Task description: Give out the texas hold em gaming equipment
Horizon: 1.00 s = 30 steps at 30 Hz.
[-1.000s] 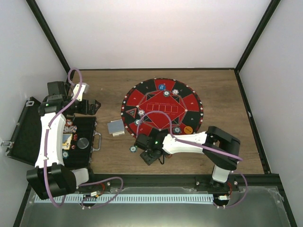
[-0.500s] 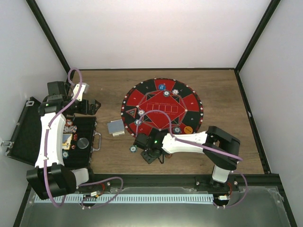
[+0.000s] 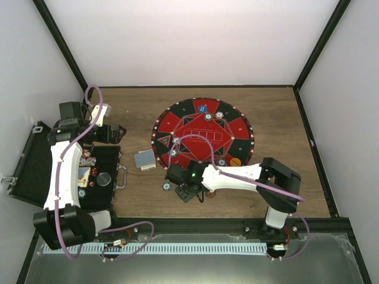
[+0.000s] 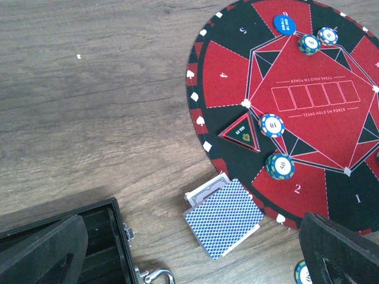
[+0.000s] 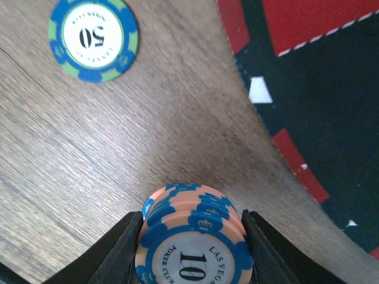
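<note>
Now, R jaws clamped on 1 orange chip stack [image 5: 192, 248], 1 green chip [image 5: 93, 38] nearby, L jaws apart

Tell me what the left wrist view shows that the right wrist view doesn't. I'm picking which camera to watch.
Only the left wrist: the card deck beside the mat, the open case, the blue disc, a triangular marker and a 10 chip on the mat.
Only the right wrist: the chip stack clamped in the right gripper.
Both: the wooden table, the red-and-black mat, and probably the loose chip, readable as 50 only in the right view.
</note>
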Each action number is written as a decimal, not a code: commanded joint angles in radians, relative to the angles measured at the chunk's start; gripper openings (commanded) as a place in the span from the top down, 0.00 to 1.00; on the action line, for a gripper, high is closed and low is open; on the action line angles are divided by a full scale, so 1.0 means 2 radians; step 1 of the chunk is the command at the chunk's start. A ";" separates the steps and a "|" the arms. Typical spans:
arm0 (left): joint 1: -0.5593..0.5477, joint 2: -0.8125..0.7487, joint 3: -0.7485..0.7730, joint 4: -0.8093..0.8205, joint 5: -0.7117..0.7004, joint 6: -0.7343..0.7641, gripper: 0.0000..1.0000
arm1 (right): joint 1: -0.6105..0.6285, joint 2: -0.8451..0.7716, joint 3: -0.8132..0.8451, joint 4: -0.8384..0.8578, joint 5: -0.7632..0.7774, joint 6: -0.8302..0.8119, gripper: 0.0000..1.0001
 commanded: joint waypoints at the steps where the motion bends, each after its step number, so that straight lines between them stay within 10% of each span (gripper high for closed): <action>1: 0.003 -0.011 0.006 -0.003 0.004 -0.002 0.00 | -0.011 -0.030 0.035 -0.032 0.030 -0.007 0.71; 17: 0.003 -0.012 0.004 -0.002 0.008 -0.002 0.00 | -0.286 -0.063 0.017 0.006 0.054 -0.053 0.76; 30: 0.003 -0.008 0.006 -0.003 0.006 0.003 0.00 | -0.359 0.001 0.009 0.049 0.045 -0.050 0.76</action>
